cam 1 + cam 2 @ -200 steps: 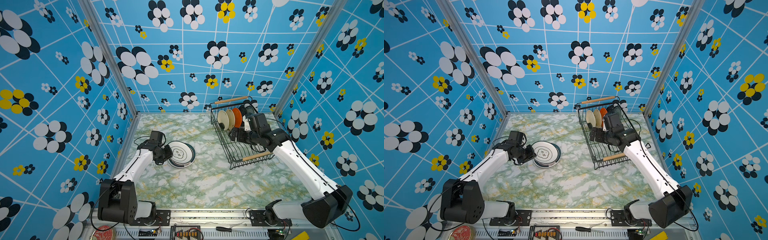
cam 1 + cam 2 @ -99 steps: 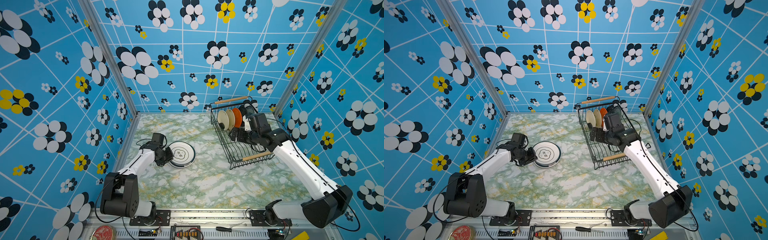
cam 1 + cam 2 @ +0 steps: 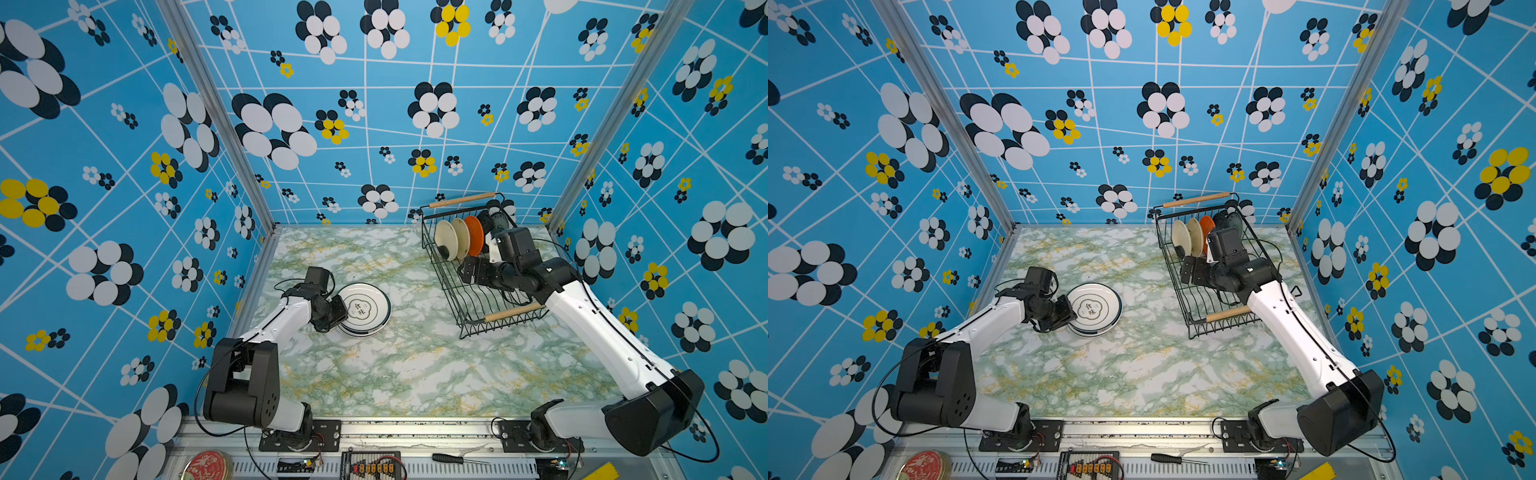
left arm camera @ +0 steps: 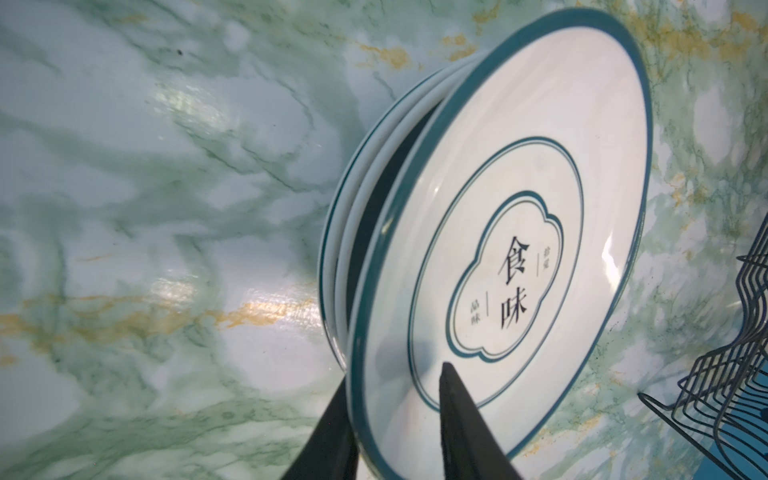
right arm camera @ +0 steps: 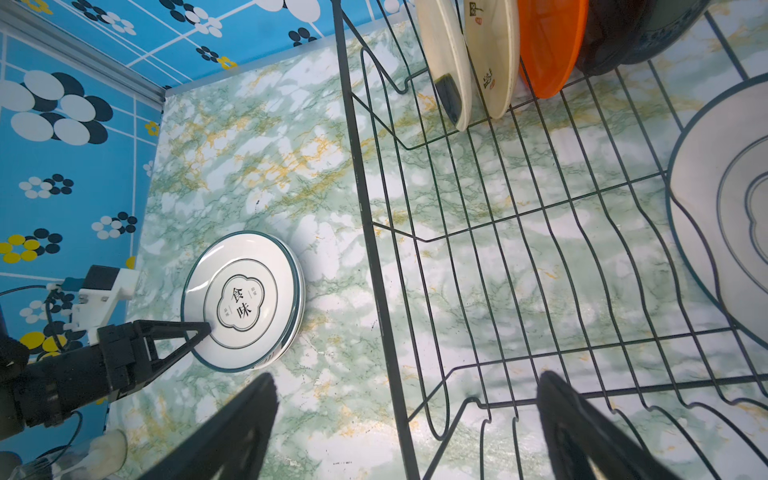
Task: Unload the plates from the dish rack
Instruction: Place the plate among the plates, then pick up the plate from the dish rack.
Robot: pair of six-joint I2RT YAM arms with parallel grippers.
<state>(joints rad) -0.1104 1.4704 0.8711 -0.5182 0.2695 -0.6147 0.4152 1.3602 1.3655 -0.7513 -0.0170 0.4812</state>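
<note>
The left pincer [image 3: 338,309] has a finger on each side of the rim of the top plate [image 4: 519,208], one on its face and one beneath. Whether they press on it cannot be told. In the left wrist view that plate sits tilted off the stack [image 3: 365,309], with a dark gap under it. Only rims show below, so the plates there are hard to count. The stack lies on the table [image 3: 415,374], left of middle and well apart from the rack [image 3: 478,307].

A large white plate [image 5: 727,208] in the rack shows only in the right wrist view, cut off by the frame edge. In both top views the right arm covers it. At the rack's far end two cream plates [image 5: 444,54] and an orange plate [image 5: 548,45] stand on edge in a row. Beyond them the dark plates [image 5: 602,37] are cut off, and their pattern is too blurred to read.

The right pincer [image 5: 407,378] is wide open and holds nothing. It hangs over the rack's wall nearest the stack, apart from every plate. The right arm crosses above the rack's near handle [image 3: 515,311].

On the front rail lie a red lid [image 3: 206,465], partly out of frame, and a screwdriver [image 3: 455,458].

The table is glossy green-and-white marble with yellow veins. Three blue walls with white lines and black, white and yellow flowers close it in.
</note>
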